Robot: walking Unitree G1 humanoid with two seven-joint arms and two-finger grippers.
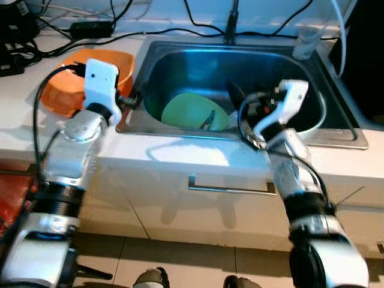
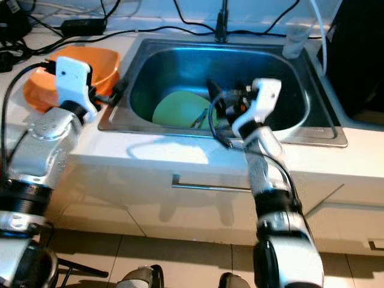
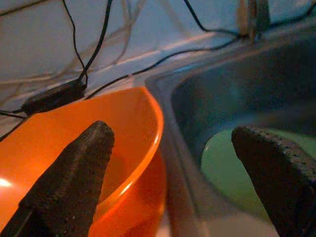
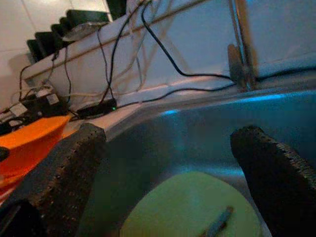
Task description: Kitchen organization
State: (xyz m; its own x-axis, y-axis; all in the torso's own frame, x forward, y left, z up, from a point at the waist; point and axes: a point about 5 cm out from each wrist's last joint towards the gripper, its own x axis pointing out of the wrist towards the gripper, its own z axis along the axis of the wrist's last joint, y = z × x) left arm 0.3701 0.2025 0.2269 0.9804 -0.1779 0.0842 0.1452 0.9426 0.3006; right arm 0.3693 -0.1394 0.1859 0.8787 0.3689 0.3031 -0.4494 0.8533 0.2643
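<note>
Now the reach is under way: the right gripper (image 1: 235, 99), fingers apart and empty, hangs over the sink (image 1: 342, 137), with the green plate (image 1: 189, 111) at its nine o'clock. Left gripper (image 1: 133, 99), also spread, hovers beside the orange bowl (image 1: 66, 96). Next, probably lower onto the plate's rim.

Count, this frame:
- 1 stainless sink (image 1: 336, 129), single basin
- 1 green plate (image 1: 189, 111) in the basin
- 1 small utensil (image 1: 208, 120) lying on that plate, type unclear
- 1 orange bowl (image 1: 66, 96) on the tabletop (image 1: 180, 157); could be two nested, can't tell
- 1 faucet (image 1: 231, 21) at the sink's back edge
- 1 clear cup-like container (image 1: 306, 42) by the back right corner
- 1 black power brick (image 1: 92, 27), several black cables (image 1: 174, 30)
- 2 cabinet handles (image 1: 231, 189)
- 2 claws: left claw (image 3: 177, 163), right claw (image 4: 173, 163)
</note>
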